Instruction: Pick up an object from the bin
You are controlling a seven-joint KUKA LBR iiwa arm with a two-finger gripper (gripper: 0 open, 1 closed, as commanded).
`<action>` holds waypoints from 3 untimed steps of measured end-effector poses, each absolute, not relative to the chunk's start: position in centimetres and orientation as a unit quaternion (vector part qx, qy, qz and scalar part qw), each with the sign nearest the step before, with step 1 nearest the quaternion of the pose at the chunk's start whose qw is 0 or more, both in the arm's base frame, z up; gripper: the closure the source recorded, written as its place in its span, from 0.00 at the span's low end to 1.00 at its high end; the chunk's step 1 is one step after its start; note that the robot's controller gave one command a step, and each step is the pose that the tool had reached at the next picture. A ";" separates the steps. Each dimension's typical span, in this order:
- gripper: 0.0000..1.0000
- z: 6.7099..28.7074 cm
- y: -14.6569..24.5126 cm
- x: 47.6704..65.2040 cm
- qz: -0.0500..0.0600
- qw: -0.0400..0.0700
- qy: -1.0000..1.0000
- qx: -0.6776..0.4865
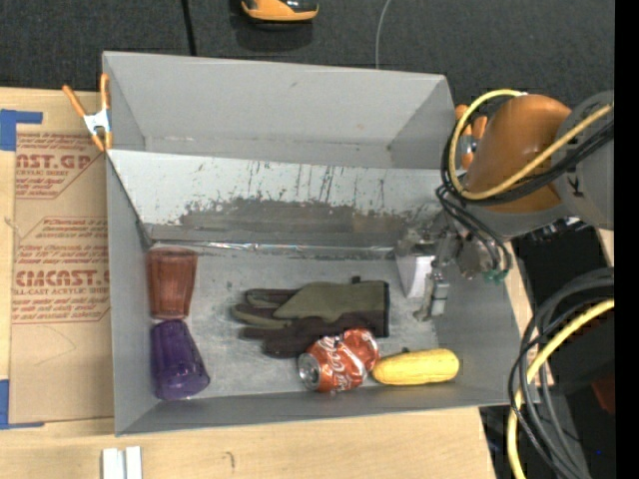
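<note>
1. Pincer (430, 292): hangs low at the right end of the grey bin (280, 103), close to the right wall, with a small white object at its fingers. Cannot tell whether open or closed.
2. Orange cover (509, 153) on the wrist: sits above the bin's right rim, looped by yellow and black cables.
3. Glove (315, 312), olive and dark brown: lies flat mid-floor, finger ends toward the left, cuff toward the right. Nearest thing to the pincer after the white object, just beside it on the left and apart from it.
4. Yellow banana-shaped piece (415, 367): lies lengthwise along the near wall, below the pincer and near it, not touching it.
5. Crushed red cola can (339, 359): rests on its side between the glove and the yellow piece, touching the glove's lower edge and the yellow piece's left tip.
6. Red see-through cup (172, 280): lies by the left wall, well apart from the pincer.
7. Purple see-through cup (178, 359): lies just below the red one, in the near left corner, base end close to the red cup's.
</note>
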State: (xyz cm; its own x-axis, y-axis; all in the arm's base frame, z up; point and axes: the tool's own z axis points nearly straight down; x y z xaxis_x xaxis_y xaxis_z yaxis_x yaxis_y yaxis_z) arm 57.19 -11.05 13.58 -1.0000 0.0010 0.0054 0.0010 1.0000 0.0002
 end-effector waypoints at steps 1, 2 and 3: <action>0.00 14.1 -11.0 57.4 0.000 -0.001 -1.000 0.000; 0.00 9.4 -6.3 56.6 0.001 -0.004 -0.998 -0.063; 0.00 9.5 -4.6 57.1 -0.001 0.001 -0.997 -0.083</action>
